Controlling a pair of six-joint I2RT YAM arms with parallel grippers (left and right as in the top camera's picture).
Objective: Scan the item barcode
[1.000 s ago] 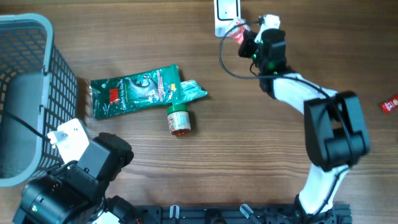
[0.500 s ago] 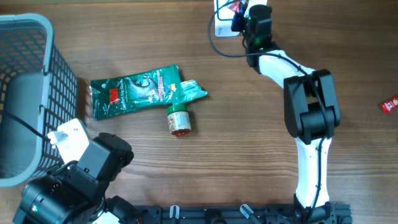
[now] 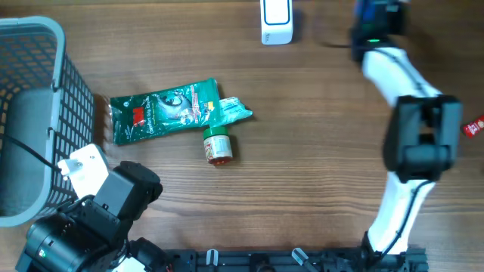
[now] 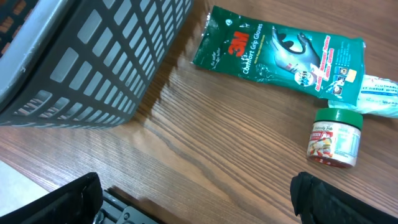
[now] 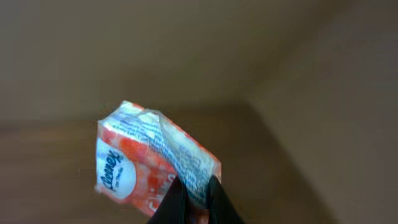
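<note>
In the right wrist view my right gripper [image 5: 193, 188] is shut on a corner of a red and white Kleenex tissue pack [image 5: 142, 167], held up in the air against a plain brown background. Overhead, the right gripper [image 3: 375, 10] is a blur at the far edge of the table, to the right of the white scanner [image 3: 276, 20]; the pack cannot be made out there. My left gripper [image 4: 199, 198] hangs open over bare wood at the near left, its black fingertips [image 4: 333, 200] wide apart with nothing between them.
A green 3M gloves packet [image 3: 165, 110] [image 4: 277, 51] lies left of centre, with a teal and white packet [image 3: 236, 112] and a small green-lidded jar [image 3: 218, 144] [image 4: 334, 137] beside it. A grey basket [image 3: 72, 98] [image 4: 93, 56] stands at the left. A red item [image 3: 473, 126] lies at the right edge.
The right arm has swung from in front of the scanner to the right along the far edge, taking the tissue pack with it. The left arm has not moved.
</note>
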